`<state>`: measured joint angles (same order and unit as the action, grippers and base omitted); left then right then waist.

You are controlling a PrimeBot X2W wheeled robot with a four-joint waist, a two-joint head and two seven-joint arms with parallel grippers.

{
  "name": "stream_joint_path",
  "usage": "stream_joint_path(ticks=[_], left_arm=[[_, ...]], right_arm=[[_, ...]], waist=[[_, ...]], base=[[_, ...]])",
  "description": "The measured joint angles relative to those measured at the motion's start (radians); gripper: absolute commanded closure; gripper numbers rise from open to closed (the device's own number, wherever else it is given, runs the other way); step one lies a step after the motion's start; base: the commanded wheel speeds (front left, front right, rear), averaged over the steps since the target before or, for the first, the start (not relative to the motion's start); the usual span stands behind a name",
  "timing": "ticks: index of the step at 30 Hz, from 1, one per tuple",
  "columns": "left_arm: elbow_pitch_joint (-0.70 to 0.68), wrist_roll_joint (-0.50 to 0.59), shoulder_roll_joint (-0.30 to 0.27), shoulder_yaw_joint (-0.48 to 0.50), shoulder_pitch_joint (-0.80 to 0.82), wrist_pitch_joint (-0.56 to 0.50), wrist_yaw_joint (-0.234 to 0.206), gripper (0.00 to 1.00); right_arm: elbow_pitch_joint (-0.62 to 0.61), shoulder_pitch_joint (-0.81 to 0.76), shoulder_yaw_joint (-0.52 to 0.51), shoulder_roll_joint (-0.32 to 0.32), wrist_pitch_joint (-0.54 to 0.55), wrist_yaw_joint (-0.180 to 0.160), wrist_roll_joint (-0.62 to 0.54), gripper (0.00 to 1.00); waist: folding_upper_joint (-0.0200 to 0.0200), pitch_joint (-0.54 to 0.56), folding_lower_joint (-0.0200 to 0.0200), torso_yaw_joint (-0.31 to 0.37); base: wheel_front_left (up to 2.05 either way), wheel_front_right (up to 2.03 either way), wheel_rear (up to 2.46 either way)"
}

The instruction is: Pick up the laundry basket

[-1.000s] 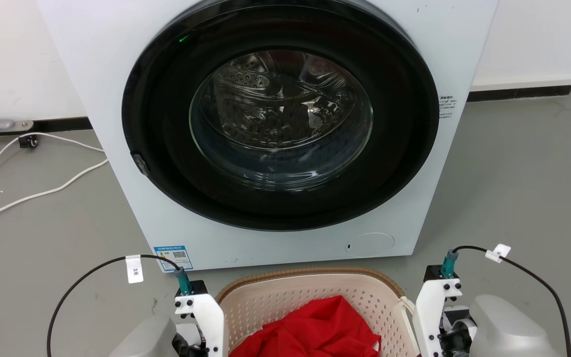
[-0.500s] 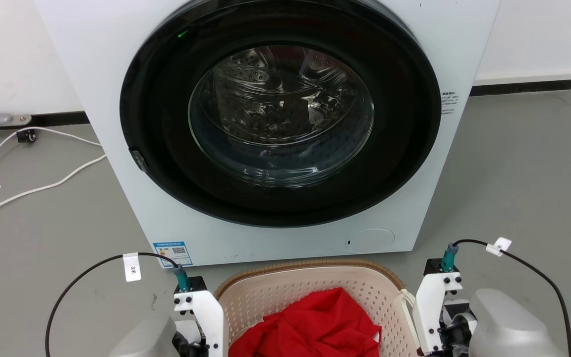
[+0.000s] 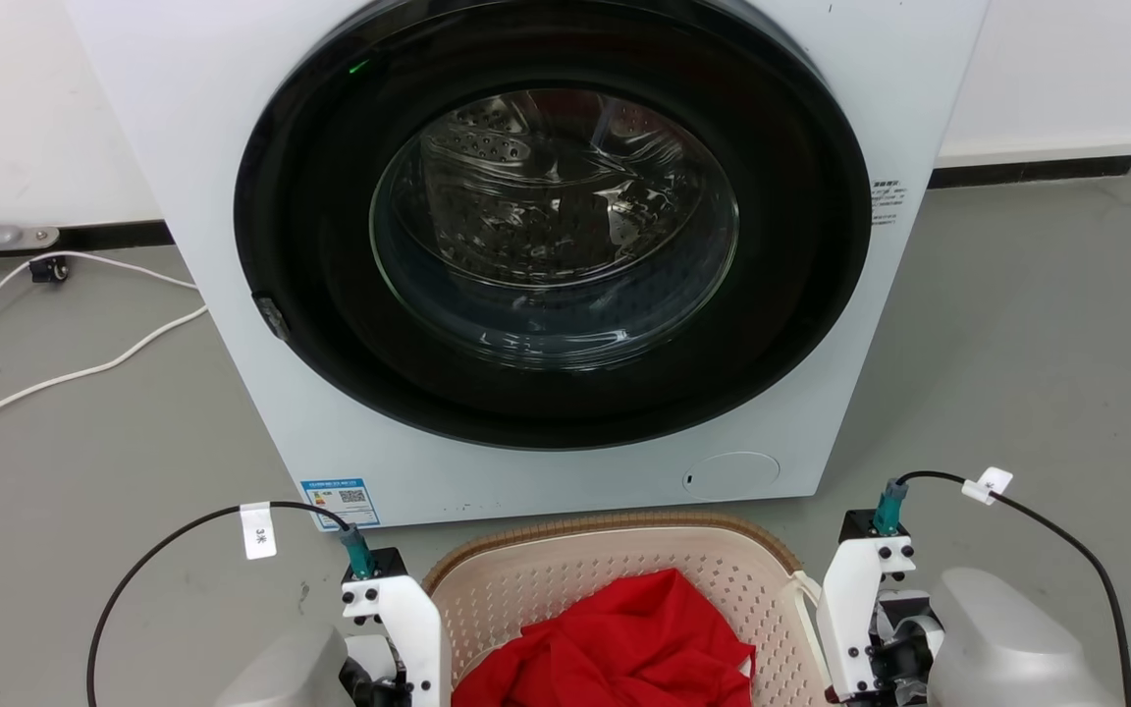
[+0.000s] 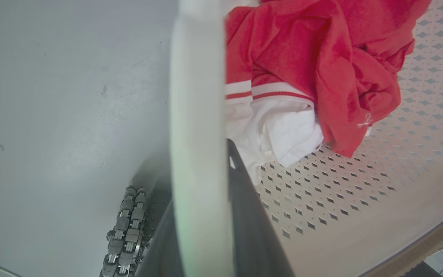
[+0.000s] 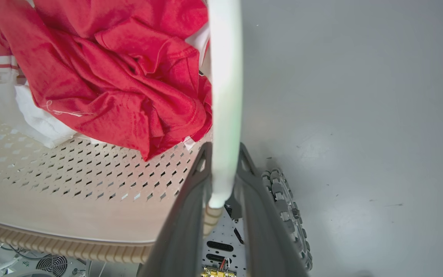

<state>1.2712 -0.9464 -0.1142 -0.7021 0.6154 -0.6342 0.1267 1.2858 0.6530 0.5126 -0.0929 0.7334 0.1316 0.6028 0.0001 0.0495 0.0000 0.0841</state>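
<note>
In the head view you see the laundry basket (image 3: 615, 574) at the bottom centre, just before the washing machine (image 3: 546, 481), with a red garment (image 3: 624, 638) inside it. In the left wrist view your left pincer (image 4: 202, 169) pinches the basket's left loop handle (image 4: 196, 96), a dark finger on each side of it. In the right wrist view your right pincer (image 5: 223, 154) grips the right loop handle (image 5: 225, 77) the same way, with grey floor (image 5: 360, 134) beside it.

In the head view the laundry basket (image 3: 546, 589) ran off the bottom edge, the washing machine (image 3: 546, 481) was cut at the top, its lower-left sticker (image 3: 340, 502) was unreadably small; the left wrist view's handle (image 4: 198, 115) was blurred.
</note>
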Motion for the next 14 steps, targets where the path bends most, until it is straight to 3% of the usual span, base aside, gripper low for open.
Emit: stream_joint_path(ticks=[14], left_arm=[[0.007, -0.015, -0.002, -0.007, 0.003, 0.019, 0.001, 1.0]], right_arm=[[0.0, 0.0, -0.05, 0.009, 0.012, 0.0, -0.042, 1.0]], waist=[[0.0, -0.003, 0.0, 0.002]], base=[[0.0, 0.0, 0.0]])
